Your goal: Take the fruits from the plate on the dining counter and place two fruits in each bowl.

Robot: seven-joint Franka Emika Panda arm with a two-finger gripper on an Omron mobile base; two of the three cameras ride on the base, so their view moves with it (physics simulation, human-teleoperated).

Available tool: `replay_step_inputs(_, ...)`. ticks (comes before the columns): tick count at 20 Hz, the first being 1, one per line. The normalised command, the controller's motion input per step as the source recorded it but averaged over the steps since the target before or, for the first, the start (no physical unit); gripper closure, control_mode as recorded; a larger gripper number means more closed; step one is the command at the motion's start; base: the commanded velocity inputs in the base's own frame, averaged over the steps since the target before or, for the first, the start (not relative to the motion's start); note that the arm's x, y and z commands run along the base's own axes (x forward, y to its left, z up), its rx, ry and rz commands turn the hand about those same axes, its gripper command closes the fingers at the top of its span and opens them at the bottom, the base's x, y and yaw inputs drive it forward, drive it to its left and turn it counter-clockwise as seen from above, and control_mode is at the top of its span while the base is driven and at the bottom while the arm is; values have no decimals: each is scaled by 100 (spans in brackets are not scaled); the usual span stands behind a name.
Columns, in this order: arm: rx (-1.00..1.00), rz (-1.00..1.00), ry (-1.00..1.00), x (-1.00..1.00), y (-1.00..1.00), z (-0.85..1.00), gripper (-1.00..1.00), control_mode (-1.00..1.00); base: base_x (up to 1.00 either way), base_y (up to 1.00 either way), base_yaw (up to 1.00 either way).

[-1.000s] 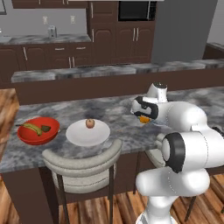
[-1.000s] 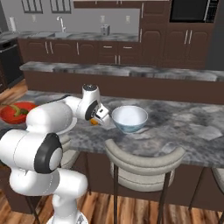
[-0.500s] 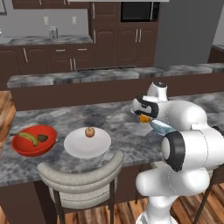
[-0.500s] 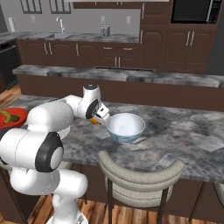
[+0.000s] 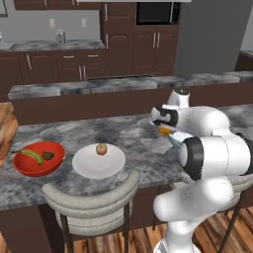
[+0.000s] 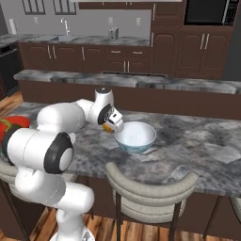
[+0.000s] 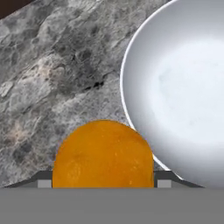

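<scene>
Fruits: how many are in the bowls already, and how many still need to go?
Done: the red bowl holds the banana and green fruit. In hand: the gripper holds the orange beside the white bowl. Left: the apple on the plate.

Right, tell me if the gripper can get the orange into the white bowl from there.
Probably yes: the gripper holds the orange right beside the white bowl's rim, the bowl is empty, and nothing stands between them.

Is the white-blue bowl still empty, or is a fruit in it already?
Empty. The hand view shows the white-blue bowl with a bare inside; the orange sits in the gripper, beside the rim.
</scene>
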Motion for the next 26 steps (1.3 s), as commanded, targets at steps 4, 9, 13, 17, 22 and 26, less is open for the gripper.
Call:
replay_step_inputs(4, 0, -7, 45, 47, -61, 15, 100, -100, 0, 0, 0)
replay_step_inputs(9, 3, 0, 18, 36, -58, -1, 100, -100, 0, 0, 0)
replay_step_inputs(13, 4, 0, 10, 35, -42, -30, 100, -100, 0, 0, 0)
replay_step_inputs(17, 1, 0, 22, 1, -35, -68, 100, -100, 0, 0, 0)
replay_step_inputs(22, 0, 0, 5, 19, -27, -50, 100, -100, 0, 0, 0)
replay_step_inputs(26, 0, 0, -22, -10, -22, -32, 100, -100, 0, 0, 0)
